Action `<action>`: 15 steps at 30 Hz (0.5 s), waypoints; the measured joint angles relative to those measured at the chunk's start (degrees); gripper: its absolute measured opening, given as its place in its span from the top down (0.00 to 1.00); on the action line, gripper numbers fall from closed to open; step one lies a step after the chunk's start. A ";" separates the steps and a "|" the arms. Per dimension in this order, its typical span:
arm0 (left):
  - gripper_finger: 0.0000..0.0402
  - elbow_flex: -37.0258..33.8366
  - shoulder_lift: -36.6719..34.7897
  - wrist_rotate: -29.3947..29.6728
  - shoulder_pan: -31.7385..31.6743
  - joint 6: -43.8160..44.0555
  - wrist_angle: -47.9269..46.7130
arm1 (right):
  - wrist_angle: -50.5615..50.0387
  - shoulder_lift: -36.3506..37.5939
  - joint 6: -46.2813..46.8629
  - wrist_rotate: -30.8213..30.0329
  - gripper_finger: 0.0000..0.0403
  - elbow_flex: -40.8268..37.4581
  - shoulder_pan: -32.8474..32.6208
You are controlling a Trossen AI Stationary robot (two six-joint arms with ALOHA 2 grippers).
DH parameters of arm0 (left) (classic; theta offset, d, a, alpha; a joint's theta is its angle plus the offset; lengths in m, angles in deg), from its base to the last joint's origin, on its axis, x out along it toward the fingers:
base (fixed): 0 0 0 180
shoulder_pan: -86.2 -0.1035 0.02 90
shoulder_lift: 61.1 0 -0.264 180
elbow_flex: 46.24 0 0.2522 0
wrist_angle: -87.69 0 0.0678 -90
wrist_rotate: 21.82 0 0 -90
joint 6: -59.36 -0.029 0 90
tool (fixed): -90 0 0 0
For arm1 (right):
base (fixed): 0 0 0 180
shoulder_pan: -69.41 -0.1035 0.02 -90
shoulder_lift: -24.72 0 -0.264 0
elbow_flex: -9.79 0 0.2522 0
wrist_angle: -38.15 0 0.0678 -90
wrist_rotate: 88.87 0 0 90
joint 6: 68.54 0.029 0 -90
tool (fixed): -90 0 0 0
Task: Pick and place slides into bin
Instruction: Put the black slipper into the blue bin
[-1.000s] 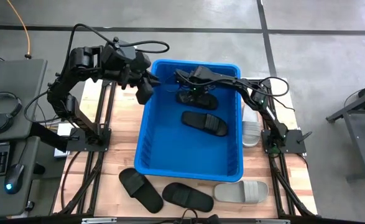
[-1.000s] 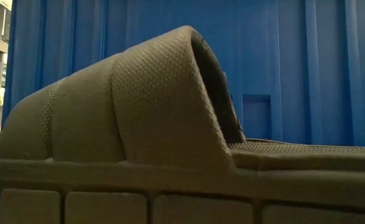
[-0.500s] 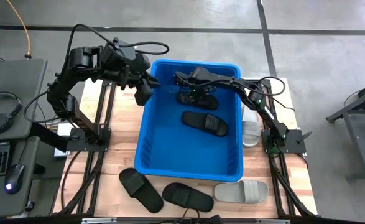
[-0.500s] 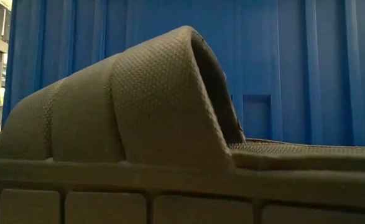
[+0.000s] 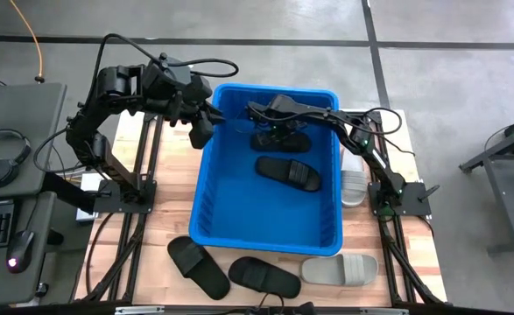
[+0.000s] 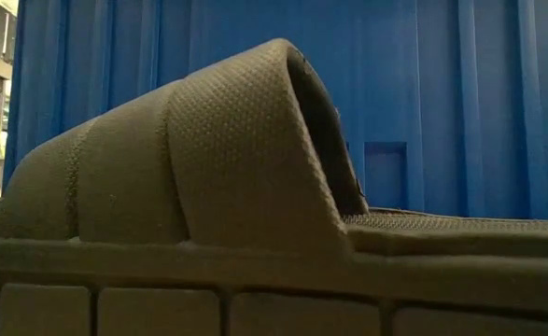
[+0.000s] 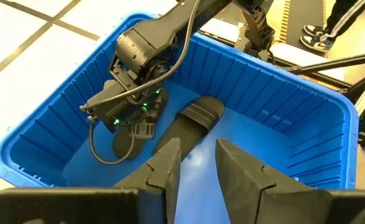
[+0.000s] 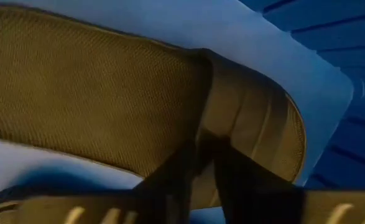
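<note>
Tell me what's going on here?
The right claw is down inside the blue bin at its far end, right over a black slide. A second black slide lies mid-bin. The left claw hovers empty and mostly closed at the bin's far left corner. Two black slides and two light ones wait outside.

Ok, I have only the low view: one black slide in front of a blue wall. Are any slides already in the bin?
Observer: Yes, two black ones lie in the bin: a near slide and a far slide.
Operator: Where is the right hand?
Observer: The right hand is low over the far slide.
Operator: And the left hand?
Observer: The left hand waits at the bin's far left corner.
</note>
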 joint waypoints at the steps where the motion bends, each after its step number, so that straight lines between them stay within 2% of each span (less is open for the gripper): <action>1: 0.78 0.00 0.00 0.00 0.00 0.00 0.00 | -0.01 0.00 -0.09 -0.43 0.95 0.00 0.00; 4: 0.78 0.00 0.00 0.00 0.00 0.00 0.00 | -0.21 0.00 -0.41 -1.51 0.99 0.00 -0.04; 15: 0.78 0.00 -0.02 -0.02 0.00 0.00 0.00 | -0.19 0.02 1.16 -4.54 0.99 0.00 1.19</action>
